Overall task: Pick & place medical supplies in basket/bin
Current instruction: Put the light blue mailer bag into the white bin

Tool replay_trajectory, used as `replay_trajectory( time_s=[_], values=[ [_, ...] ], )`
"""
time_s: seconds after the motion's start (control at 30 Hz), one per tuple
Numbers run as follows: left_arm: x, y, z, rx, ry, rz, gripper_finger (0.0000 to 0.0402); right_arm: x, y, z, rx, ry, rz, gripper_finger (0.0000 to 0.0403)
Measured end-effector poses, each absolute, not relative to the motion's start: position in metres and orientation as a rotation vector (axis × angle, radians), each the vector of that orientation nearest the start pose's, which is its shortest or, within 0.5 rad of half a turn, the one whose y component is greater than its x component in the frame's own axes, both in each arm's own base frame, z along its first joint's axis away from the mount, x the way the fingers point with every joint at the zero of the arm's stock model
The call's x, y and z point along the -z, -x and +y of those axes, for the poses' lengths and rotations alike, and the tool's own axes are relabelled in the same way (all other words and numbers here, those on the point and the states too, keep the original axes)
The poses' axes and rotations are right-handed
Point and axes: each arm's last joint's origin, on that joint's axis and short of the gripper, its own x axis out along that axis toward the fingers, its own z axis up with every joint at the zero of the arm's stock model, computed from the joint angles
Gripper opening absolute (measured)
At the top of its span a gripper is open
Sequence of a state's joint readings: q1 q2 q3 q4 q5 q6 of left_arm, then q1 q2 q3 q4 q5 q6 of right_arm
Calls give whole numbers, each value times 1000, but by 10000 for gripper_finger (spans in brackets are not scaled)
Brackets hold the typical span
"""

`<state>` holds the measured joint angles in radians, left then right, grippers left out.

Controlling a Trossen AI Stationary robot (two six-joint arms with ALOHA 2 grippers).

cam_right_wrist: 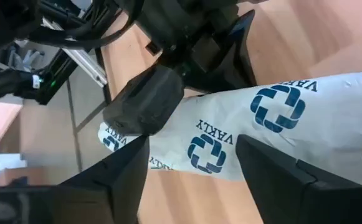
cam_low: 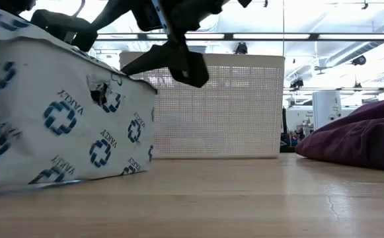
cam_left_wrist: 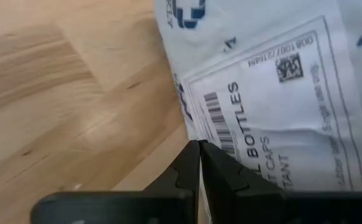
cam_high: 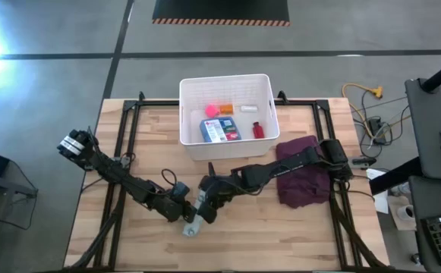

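Note:
A white pouch printed with blue crosses (cam_high: 192,225) stands tipped up on its edge on the wooden table near its near edge, and it fills the left of the low view (cam_low: 59,119). My left gripper (cam_high: 184,212) is at one end of it, shut, its tips at the pouch's edge (cam_left_wrist: 199,146). My right gripper (cam_high: 205,206) is open just above the pouch (cam_right_wrist: 243,130), with a finger on either side (cam_right_wrist: 193,149). The white lattice bin (cam_high: 224,79) stands at the far middle of the table. In it are a blue-white pack (cam_high: 220,130), a red cylinder (cam_high: 256,129) and small pink and orange pieces. My left gripper is shut at the pouch's side edge beside the printed label (cam_left_wrist: 190,134), coming slanting down from the table's left. Its own fingers hide whether the edge is pinched between them. The pouch rests on its edge on the table. My right gripper: I cannot tell whether its fingers touch the pouch.
A maroon cloth (cam_high: 303,171) (cam_low: 363,135) lies heaped on the table's right, under the right arm. The bin (cam_low: 211,106) stands beyond the pouch toward the far edge. Bare wood lies between pouch and bin. The two grippers are close together over the pouch.

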<state>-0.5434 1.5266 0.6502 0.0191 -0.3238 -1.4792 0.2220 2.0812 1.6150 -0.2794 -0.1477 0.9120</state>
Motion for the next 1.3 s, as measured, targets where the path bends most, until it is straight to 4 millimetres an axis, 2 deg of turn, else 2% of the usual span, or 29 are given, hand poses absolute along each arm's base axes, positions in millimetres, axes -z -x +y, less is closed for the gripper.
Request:
replay_trajectory(
  time_s=[0.17,0.33,0.43,0.53,0.6,0.7,0.8,0.93,1.0,1.1,1.3],
  values=[
    [-145,-237,-133,-389,1034,745,0,-224,-451,103,37,-825,793,249],
    [-144,-237,-132,-388,1030,750,0,-261,-429,103,103,-845,780,245],
    [-142,-235,-132,-394,1024,756,0,-271,-414,114,139,-927,813,245],
    [-142,-235,-132,-394,1024,756,0,-274,-393,137,232,-1024,918,249],
    [-142,-235,-132,-394,1023,757,0,-259,-386,154,264,-1058,971,252],
    [-142,-234,-131,-390,1009,754,0,-226,-395,165,287,-1154,955,258],
    [-144,-234,-132,-381,1001,742,0,-213,-410,156,312,-1288,855,266],
    [-150,-233,-136,-360,963,706,0,-191,-416,150,375,-1403,817,283],
    [-151,-231,-138,-359,955,688,0,-191,-416,153,387,-1419,782,292],
    [-153,-227,-142,-362,938,658,0,-205,-418,151,385,-1469,718,304],
    [-157,-222,-148,-357,917,618,0,-186,-420,148,477,-1476,712,321]
  ],
)
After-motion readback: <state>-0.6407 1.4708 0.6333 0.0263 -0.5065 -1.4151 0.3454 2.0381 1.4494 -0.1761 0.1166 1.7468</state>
